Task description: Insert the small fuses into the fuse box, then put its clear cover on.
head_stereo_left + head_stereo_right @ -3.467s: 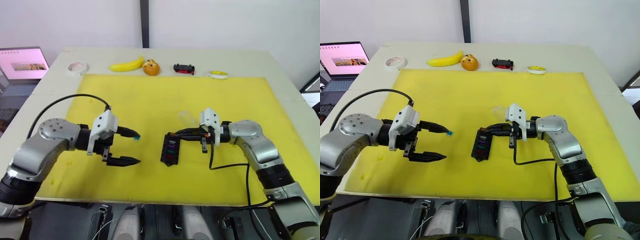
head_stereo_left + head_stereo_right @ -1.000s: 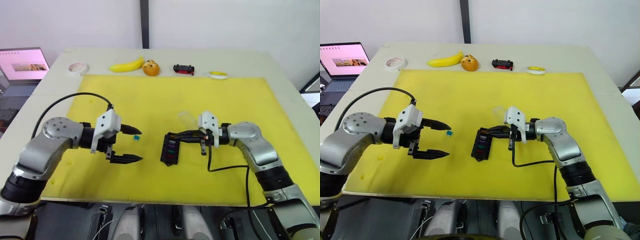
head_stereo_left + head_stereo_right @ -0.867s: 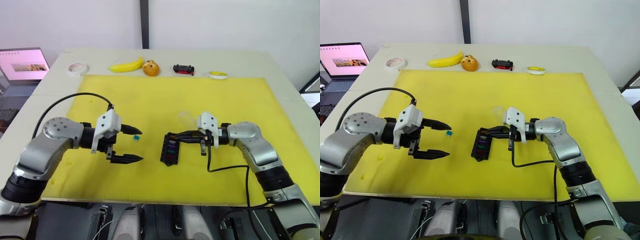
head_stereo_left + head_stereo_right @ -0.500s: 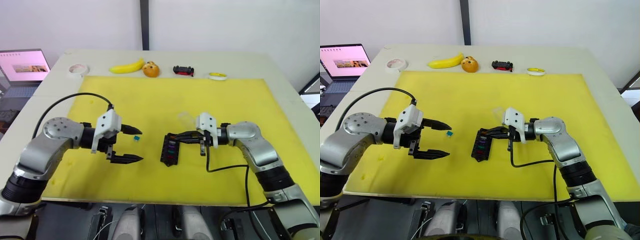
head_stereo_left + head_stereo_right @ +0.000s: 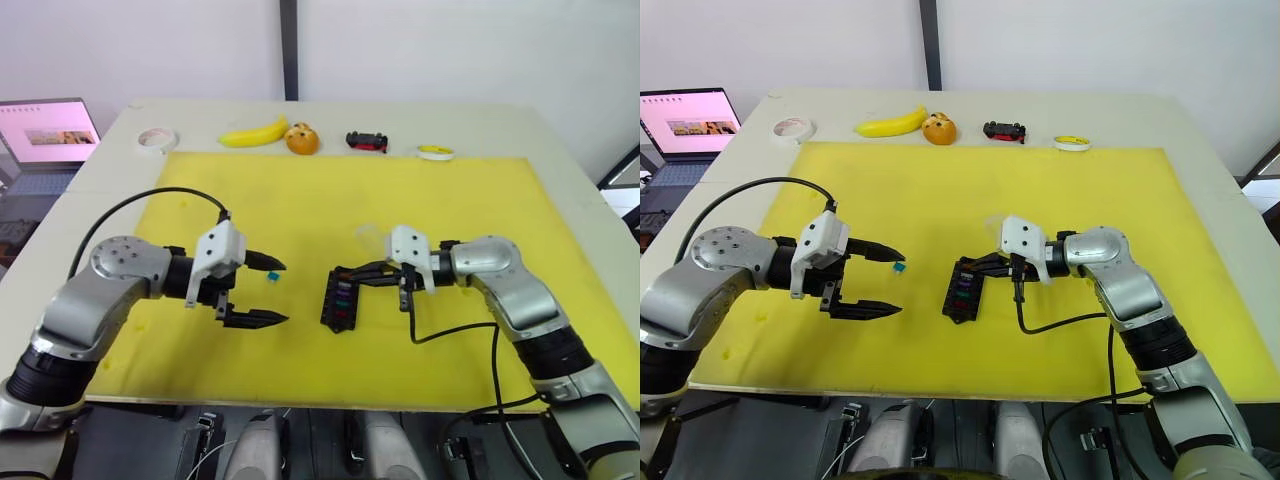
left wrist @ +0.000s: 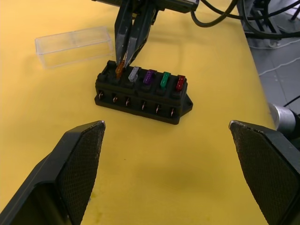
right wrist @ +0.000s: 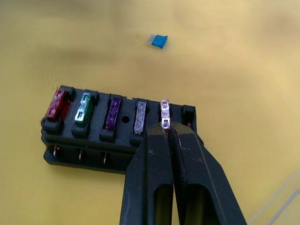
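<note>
Right claw (image 7: 165, 133): staying pinched on the brown fuse (image 6: 120, 70), still seating it in the fuse box (image 6: 142, 93).
Left claw (image 5: 262, 292): hanging wide open, empty, unmoved.
Teal fuse (image 7: 160, 41): still lying loose.

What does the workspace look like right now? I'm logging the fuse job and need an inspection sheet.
Surface: yellow mat on a pale table.
Job's things: fuse box holds red, green, purple and grey-white fuses; brown fuse at the fifth slot; teal fuse loose on the mat; clear cover lying beside the box.
Clutter: banana, orange, toy car, two tape rolls.
Grippers: right gripper fingers shut on the brown fuse; left gripper open, empty.
Cables: black, one on each arm.
Surroundings: laptop.
</note>
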